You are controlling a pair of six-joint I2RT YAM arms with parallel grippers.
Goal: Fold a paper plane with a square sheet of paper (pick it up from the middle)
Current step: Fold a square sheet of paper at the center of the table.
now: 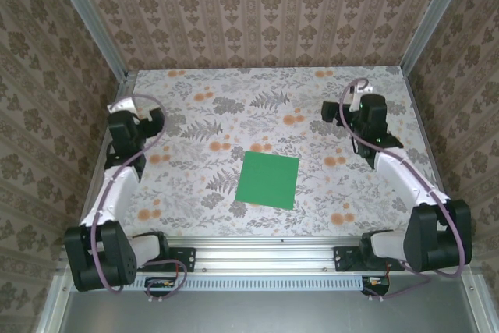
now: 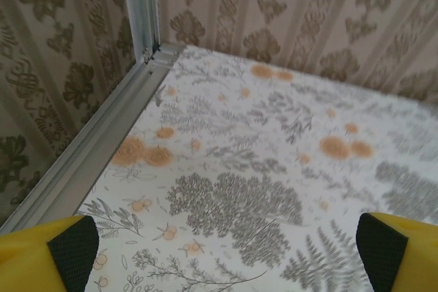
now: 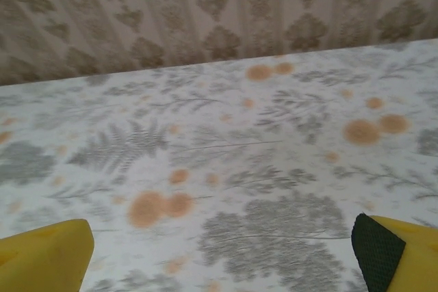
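Flat on the floral-patterned surface [image 1: 234,87] lies the thin bright green square sheet of paper [image 1: 269,179], roughly central but nearer the arm bases, between the two arms and well apart from both. The left tool [image 1: 146,119] sits close to the left wall, spread wide with nothing in it. The right tool [image 1: 337,111] sits toward the right side, also spread wide and empty.

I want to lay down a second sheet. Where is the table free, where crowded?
Free: the far table between the back wall and the green sheet; also left of the sheet, up to the left arm. Tighter: sheet to front rail.
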